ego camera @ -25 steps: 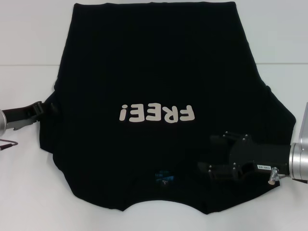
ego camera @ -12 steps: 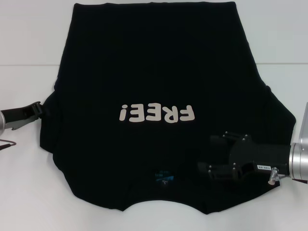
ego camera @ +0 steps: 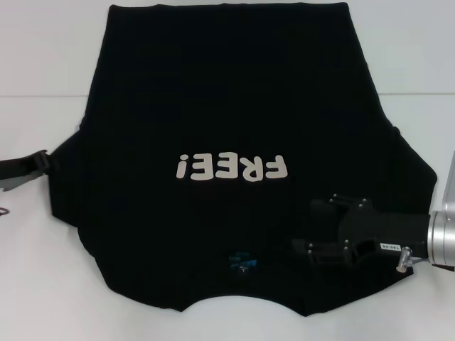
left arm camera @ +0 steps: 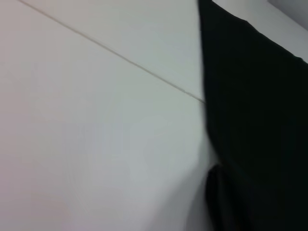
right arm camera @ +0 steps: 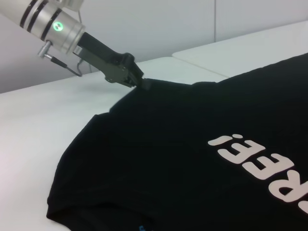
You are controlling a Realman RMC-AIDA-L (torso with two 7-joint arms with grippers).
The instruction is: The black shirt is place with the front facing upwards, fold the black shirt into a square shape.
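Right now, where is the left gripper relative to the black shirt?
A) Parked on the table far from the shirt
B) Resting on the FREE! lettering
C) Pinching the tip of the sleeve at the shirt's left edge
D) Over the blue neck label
C: in the right wrist view the left gripper is closed on the sleeve tip of the black shirt, lifting it into a small peak at the shirt's left edge.

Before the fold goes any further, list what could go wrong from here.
The left gripper holds only the edge of the black shirt's sleeve, so the cloth could slip free under a pull. The right gripper sits low over the shirt near the collar; its black fingers may snag or bunch the fabric. An uneven pull from one side could skew the FREE! lettering and spoil a square fold.
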